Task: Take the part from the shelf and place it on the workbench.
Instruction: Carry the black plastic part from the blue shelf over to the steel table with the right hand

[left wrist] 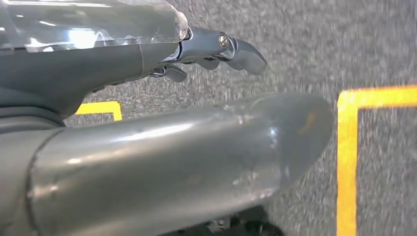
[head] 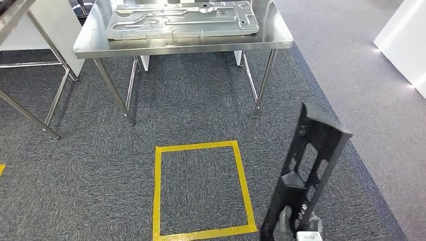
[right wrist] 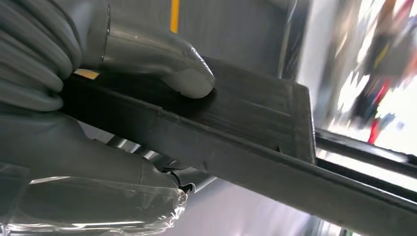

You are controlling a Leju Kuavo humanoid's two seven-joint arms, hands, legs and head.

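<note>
- The right hand is grasping a long black frame at its lower end, near the bottom edge of the head view, holding it upright and leaning slightly to the right.
- In the right wrist view the right hand is clamping the frame, with the thick grey thumb pressing flat on one face and the darker fingers wrapping under the other.
- The frame is standing over the grey carpet, just beside the right side of a square of yellow tape on the floor, and well apart from the workbench.
- The workbench, a steel table on thin legs, is standing at the far side of the carpet, beyond the yellow square.
- A large flat silver metal panel is lying on the workbench, taking up much of its top and reaching close to its front edge.
- The legs of a second steel table are showing at the left.
- The left hand is hanging over the carpet with nothing in it, its fingers lying loosely apart and slightly bent.
- Yellow tape is running across the carpet beneath the left hand.
</note>
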